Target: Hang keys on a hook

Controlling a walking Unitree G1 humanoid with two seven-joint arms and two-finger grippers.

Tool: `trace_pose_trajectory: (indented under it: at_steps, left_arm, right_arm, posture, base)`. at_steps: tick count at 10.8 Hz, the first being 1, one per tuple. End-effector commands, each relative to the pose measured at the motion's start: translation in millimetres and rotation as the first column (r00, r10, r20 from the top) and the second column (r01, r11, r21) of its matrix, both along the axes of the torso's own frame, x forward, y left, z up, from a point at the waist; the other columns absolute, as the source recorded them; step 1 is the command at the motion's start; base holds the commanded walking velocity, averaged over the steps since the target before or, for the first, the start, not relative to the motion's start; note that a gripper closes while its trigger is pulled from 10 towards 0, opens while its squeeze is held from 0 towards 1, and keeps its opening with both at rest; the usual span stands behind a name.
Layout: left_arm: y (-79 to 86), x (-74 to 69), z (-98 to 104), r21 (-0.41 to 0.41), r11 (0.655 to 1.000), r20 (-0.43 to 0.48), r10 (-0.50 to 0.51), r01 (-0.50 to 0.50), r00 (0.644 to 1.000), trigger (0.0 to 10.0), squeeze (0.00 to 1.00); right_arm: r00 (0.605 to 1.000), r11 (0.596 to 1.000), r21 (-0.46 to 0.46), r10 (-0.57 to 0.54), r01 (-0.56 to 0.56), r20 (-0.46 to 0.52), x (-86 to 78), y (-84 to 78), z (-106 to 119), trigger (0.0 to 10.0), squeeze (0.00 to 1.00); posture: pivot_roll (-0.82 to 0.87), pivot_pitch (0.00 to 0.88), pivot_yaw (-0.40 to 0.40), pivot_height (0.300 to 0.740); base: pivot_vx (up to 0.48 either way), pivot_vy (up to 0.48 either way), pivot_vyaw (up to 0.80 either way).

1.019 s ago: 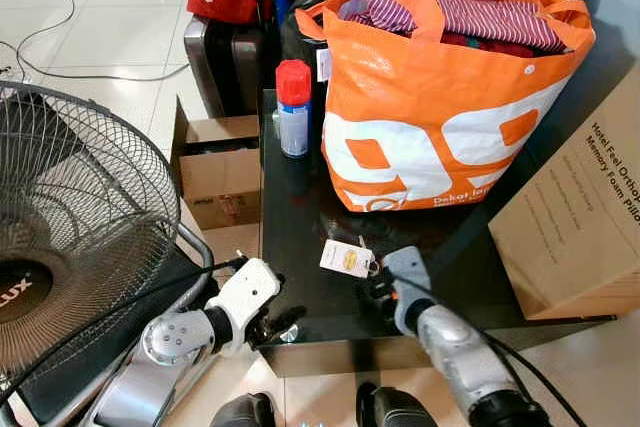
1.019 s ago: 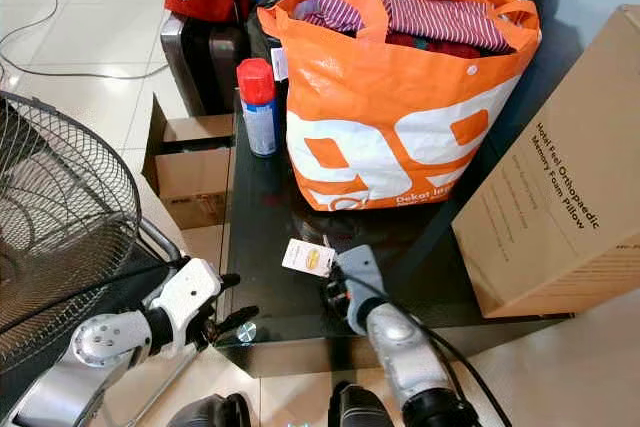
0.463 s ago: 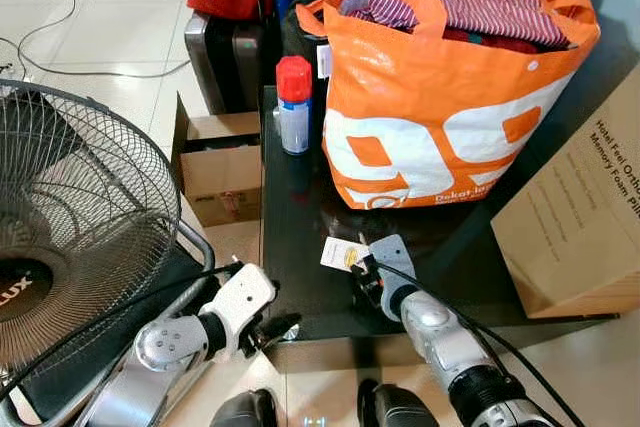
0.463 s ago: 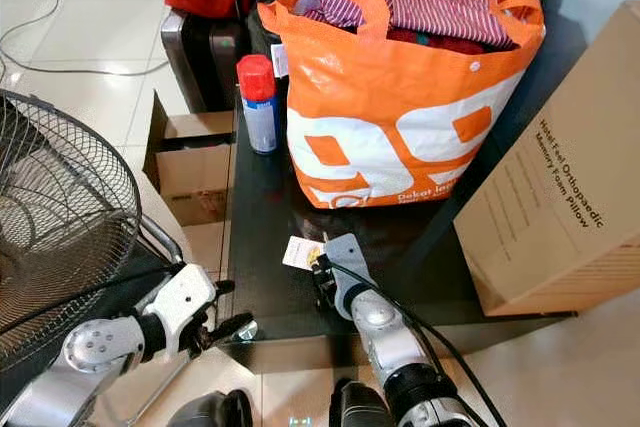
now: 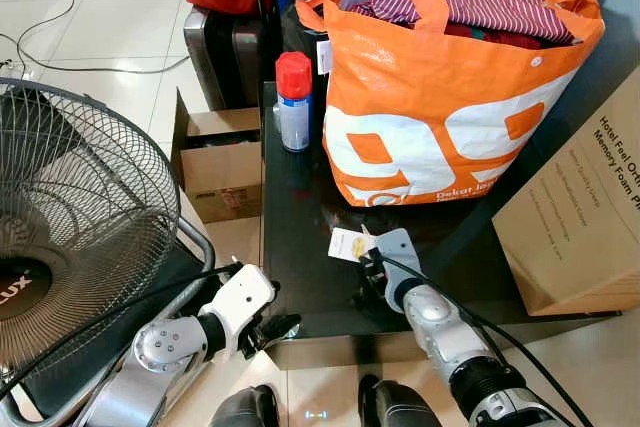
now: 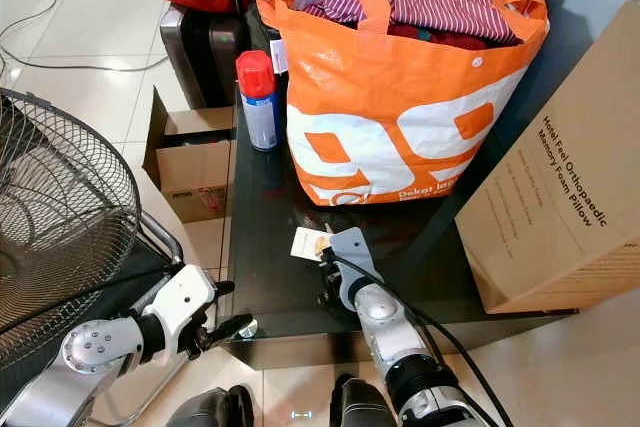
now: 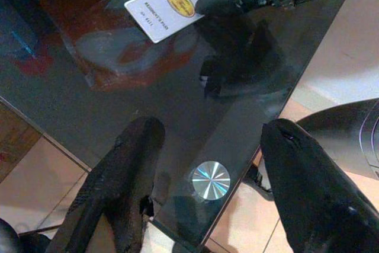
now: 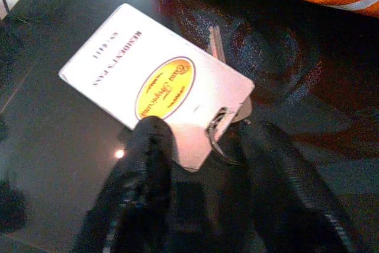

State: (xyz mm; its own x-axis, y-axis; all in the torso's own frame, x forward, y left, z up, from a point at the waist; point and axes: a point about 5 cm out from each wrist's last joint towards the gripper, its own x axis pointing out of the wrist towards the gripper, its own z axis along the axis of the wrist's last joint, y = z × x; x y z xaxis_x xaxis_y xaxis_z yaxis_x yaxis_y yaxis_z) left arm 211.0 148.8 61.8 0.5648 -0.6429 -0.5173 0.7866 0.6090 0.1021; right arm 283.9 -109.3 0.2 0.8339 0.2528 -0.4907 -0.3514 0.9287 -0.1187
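Right gripper (image 8: 201, 146) has slid forward to the keys (image 8: 222, 125) (white tag attached) on the desk (image 5: 300, 277) just before the orange bag (image 5: 440, 97), fingers narrowly straddling the ring, not yet pinched. Left gripper (image 7: 207, 164) open, idle.

Keys (image 8: 216, 42) mostly hidden under white pass card (image 8: 155, 81); cardboard box (image 5: 585, 217) cut off at right frame edge.
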Motion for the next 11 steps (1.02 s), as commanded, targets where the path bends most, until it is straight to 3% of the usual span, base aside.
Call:
trace_pose_trajectory:
  at_steps: [1,2,8,11]
  left_arm:
    - [0.5,-1.9,0.0,0.004,1.0,-0.01,-0.006,0.006,1.0,10.0,0.0]
    - [0.3,-1.5,0.0,0.004,1.0,-0.009,-0.006,0.006,1.0,10.0,0.0]
    - [-0.4,0.0,-0.6,0.002,1.0,-0.007,-0.008,0.008,1.0,10.0,0.0]
    - [-2.1,1.0,-0.9,-0.004,1.0,-0.005,-0.009,0.009,1.0,10.0,0.0]
  right_arm:
    - [0.997,0.999,-0.023,-0.023,0.021,-0.07,-9.5,-9.5,-13.2,0.5,0.0]
    - [0.997,1.0,-0.023,-0.023,0.022,-0.068,-9.0,-9.7,-13.2,0.0,0.0]
    - [0.999,1.0,-0.006,-0.007,0.007,-0.054,-6.5,-9.1,-11.5,0.0,0.0]
    - [0.997,0.998,0.0,0.058,-0.058,-0.045,-9.8,-14.7,-11.7,0.0,0.0]
  posture:
    - [-0.07,0.215,0.001,0.74]
    - [-0.07,0.215,0.0,0.74]
    - [-0.07,0.209,0.001,0.74]
    - [-0.08,0.207,0.002,0.74]
  base:
    - [0.0,0.0,0.0]
    - [0.0,0.0,0.0]
    - [0.0,0.0,0.0]
    - [0.0,0.0,0.0]
